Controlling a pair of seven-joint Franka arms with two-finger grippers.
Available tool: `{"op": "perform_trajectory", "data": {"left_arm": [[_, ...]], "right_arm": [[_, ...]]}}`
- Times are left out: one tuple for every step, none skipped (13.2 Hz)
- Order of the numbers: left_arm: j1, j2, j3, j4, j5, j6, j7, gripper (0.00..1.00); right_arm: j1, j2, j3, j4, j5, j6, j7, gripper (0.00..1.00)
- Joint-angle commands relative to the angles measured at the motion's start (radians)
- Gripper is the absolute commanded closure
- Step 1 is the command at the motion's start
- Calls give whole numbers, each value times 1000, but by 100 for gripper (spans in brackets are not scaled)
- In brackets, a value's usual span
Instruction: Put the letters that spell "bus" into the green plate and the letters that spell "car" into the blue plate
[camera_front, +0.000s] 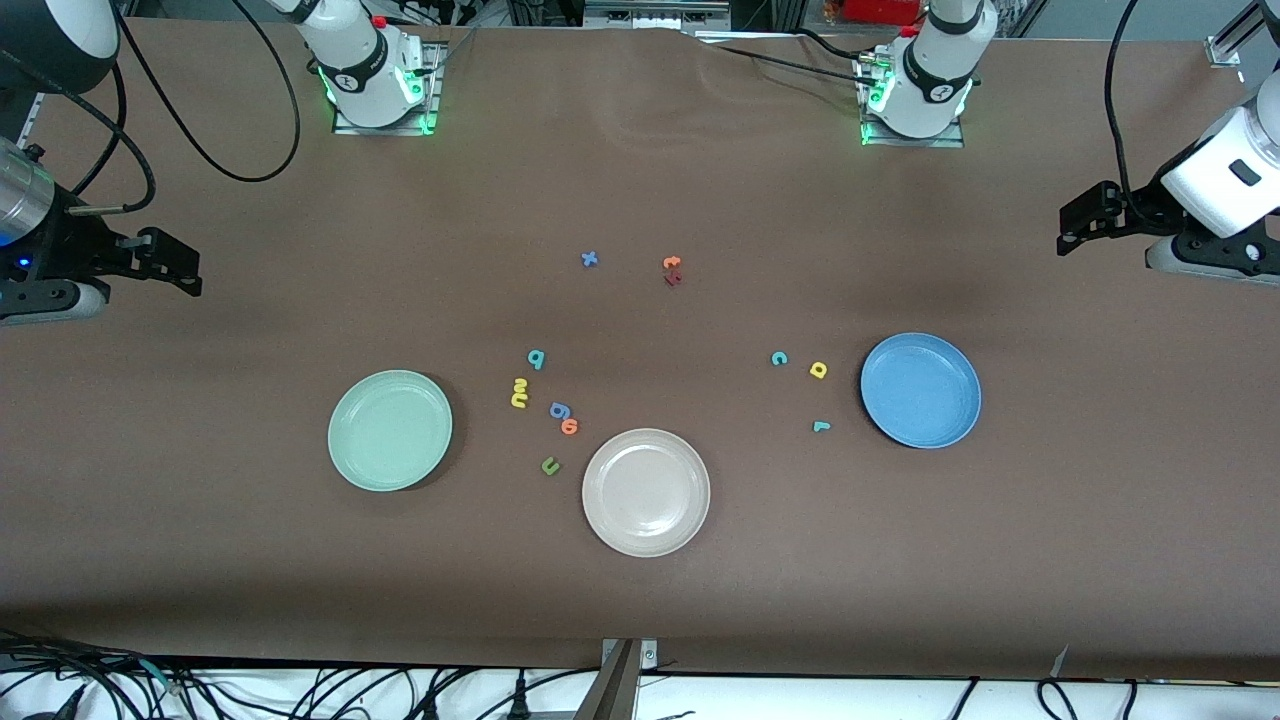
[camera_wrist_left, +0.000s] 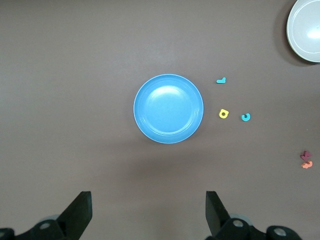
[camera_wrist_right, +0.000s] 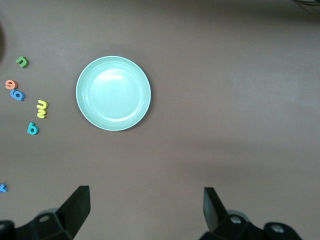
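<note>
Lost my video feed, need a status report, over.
Left claw and right claw open, waiting at table ends. Pale green plate and blue plate hold nothing. Small foam letters on table. Path unobstructed.

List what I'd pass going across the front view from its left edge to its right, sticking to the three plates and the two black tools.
Right tool → green plate → beige plate → blue plate → left tool.

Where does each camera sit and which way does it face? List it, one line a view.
Front: high across the table, facing both bases; left gripper and right gripper open, waiting at the table's ends.
Left wrist: looks down on the blue plate; own fingers show.
Right wrist: looks down on the green plate; own fingers show.
Shared: front shows both plates.
</note>
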Motion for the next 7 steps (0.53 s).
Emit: {"op": "perform_trajectory", "data": {"left_arm": [[5, 13, -2, 30, -7, -24, 0, 0], [1, 13, -4, 30, -7, -24, -2, 0], [-6, 13, -5, 29, -9, -24, 0, 0], [-12, 27, -7, 30, -9, -24, 0, 0], [-15, 51, -10, 30, -10, -26, 0, 0], [-18, 61, -32, 29, -10, -26, 0, 0], [-24, 71, -51, 30, -9, -24, -6, 0]], "right_arm": [[7, 10, 1, 28, -11, -18, -2, 0], [7, 10, 1, 28, -10, -16, -2, 0], [7, 10, 1, 29, -8, -15, -2, 0], [8, 10, 3, 28, -8, -16, 1, 0], [7, 10, 3, 28, -8, -18, 0, 0], [7, 10, 3, 28, -8, -16, -2, 0], [7, 10, 3, 28, -8, -16, -2, 0]]}}
